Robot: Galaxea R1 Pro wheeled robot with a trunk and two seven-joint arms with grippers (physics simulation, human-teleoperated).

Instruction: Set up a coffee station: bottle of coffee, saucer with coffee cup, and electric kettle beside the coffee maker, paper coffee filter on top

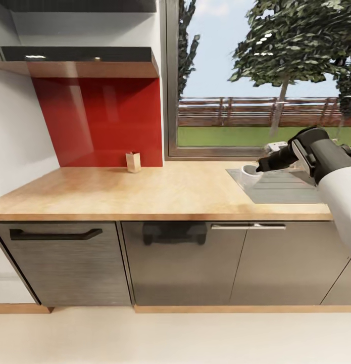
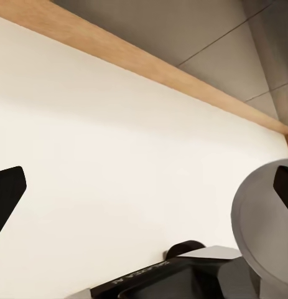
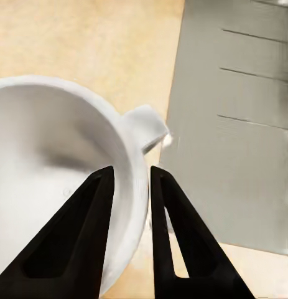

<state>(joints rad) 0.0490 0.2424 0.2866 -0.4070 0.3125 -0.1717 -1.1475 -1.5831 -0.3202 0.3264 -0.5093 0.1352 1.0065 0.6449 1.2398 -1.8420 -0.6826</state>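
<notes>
Countertop (image 1: 145, 192): unmarked coffee cup (image 3: 50, 180).

white coffee cup (image 3: 50, 180) upright at the sink's edge on the tan countertop (image 1: 145, 192) — rim between the gripper's two fingers.

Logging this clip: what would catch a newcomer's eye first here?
The right pincer straddling the white cup's rim, one finger inside and one outside, at the sink's edge on the countertop. Behind, a bright red backsplash with a small tan box in front of it.
</notes>
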